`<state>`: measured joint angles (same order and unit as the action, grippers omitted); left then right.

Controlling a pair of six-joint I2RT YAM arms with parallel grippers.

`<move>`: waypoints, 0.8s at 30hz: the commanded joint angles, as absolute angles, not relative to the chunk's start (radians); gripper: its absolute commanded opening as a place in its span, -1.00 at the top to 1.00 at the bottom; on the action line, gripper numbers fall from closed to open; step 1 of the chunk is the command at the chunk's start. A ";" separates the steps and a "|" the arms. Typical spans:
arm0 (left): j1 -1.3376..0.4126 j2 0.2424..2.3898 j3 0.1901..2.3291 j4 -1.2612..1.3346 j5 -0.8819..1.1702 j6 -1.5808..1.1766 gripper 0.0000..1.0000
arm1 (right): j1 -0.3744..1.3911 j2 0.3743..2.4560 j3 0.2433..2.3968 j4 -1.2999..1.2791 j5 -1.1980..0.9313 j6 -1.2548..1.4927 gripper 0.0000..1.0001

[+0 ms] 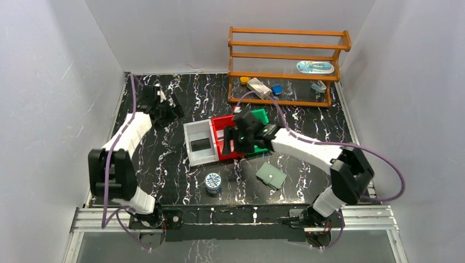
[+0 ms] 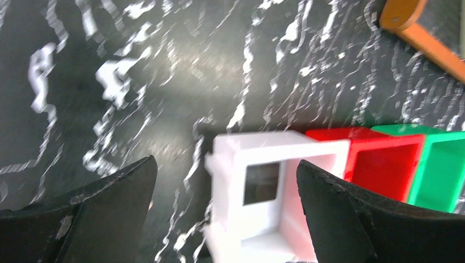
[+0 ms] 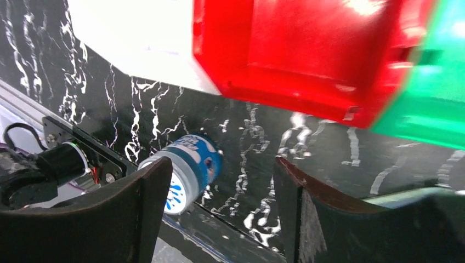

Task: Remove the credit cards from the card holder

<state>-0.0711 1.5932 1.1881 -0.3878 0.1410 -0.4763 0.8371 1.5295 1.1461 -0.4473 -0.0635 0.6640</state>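
Jaws both wide, empty. Card holder (image 1: pixel 271 175) lies shut on desk (image 1: pixel 164 170): light, floppy, I judge; take its edge. Credit cards hidden, likely slick.

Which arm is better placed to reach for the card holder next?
Right. The right gripper, open, hovers over the red bin, near the card holder, which lies on its side of the table; the left gripper is off at the far-left back.

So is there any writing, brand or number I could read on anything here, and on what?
No text can be read anywhere.
Round tin: blue-and-white print, too blurred to read.
Oval packet on the wooden rack: printing too small to read.
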 commanded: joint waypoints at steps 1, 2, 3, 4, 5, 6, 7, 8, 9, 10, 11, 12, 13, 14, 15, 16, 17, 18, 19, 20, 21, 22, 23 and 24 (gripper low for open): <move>-0.062 1.396 1.017 -0.457 0.008 -0.499 -0.97 | 1.013 1.665 1.232 -0.420 0.098 0.830 -0.49; -0.061 1.381 1.003 -0.463 0.000 -0.499 -0.97 | 1.041 1.698 1.263 -0.441 0.131 0.840 -0.48; -0.060 1.374 0.991 -0.469 -0.006 -0.496 -0.97 | 1.064 1.727 1.292 -0.461 0.162 0.846 -0.46; -0.059 1.373 0.984 -0.475 -0.010 -0.494 -0.97 | 1.083 1.765 1.321 -0.475 0.187 0.867 -0.45; -0.058 1.347 0.978 -0.479 -0.012 -0.492 -0.97 | 1.099 1.795 1.339 -0.485 0.212 0.887 -0.43; -0.058 1.337 0.973 -0.481 -0.011 -0.489 -0.97 | 1.110 1.816 1.354 -0.490 0.227 0.899 -0.42; -0.059 1.332 0.969 -0.481 -0.008 -0.484 -0.97 | 1.119 1.836 1.366 -0.491 0.236 0.907 -0.41; -0.059 1.327 0.966 -0.481 -0.004 -0.480 -0.97 | 1.124 1.854 1.378 -0.493 0.251 0.916 -0.41; -0.059 1.325 0.965 -0.482 -0.003 -0.477 -0.97 | 1.126 1.871 1.388 -0.496 0.271 0.925 -0.40; -0.058 1.322 0.964 -0.484 -0.004 -0.475 -0.97 | 1.126 1.888 1.399 -0.496 0.294 0.932 -0.39; -0.058 1.321 0.965 -0.486 -0.007 -0.473 -0.97 | 1.126 1.906 1.414 -0.495 0.309 0.930 -0.39; -0.058 1.320 0.966 -0.487 -0.008 -0.472 -0.97 | 1.126 1.926 1.438 -0.505 0.331 0.926 -0.38; -0.058 1.320 0.966 -0.488 -0.008 -0.470 -0.97 | 1.126 1.946 1.462 -0.515 0.355 0.920 -0.38; -0.058 1.319 0.968 -0.489 -0.006 -0.467 -0.97 | 1.123 1.966 1.484 -0.520 0.386 0.913 -0.38; -0.058 1.318 0.969 -0.490 -0.006 -0.466 -0.97 | 1.119 1.990 1.509 -0.526 0.404 0.907 -0.38; -0.058 1.318 0.969 -0.491 -0.005 -0.465 -0.97 | 1.112 2.015 1.537 -0.533 0.420 0.899 -0.39; -0.058 1.318 0.971 -0.491 -0.001 -0.465 -0.97 | 1.101 2.050 1.567 -0.550 0.433 0.892 -0.38; -0.058 1.319 0.971 -0.491 0.004 -0.465 -0.97 | 1.089 2.075 1.604 -0.570 0.444 0.887 -0.39; -0.059 1.320 0.971 -0.492 0.010 -0.465 -0.97 | 1.079 2.096 1.637 -0.592 0.449 0.879 -0.38; -0.059 1.318 0.970 -0.494 0.014 -0.464 -0.97 | 1.071 2.108 1.662 -0.609 0.449 0.870 -0.39; -0.058 1.314 0.966 -0.497 0.015 -0.463 -0.97 | 1.068 2.112 1.673 -0.613 0.447 0.860 -0.39; -0.059 1.309 0.962 -0.498 0.014 -0.462 -0.97 | 1.068 2.108 1.673 -0.606 0.437 0.857 -0.39; -0.059 1.303 0.957 -0.500 0.012 -0.461 -0.97 | 1.068 2.099 1.665 -0.589 0.418 0.827 -0.40; -0.058 1.296 0.951 -0.500 0.010 -0.460 -0.97 | 1.067 2.087 1.651 -0.576 0.400 0.813 -0.41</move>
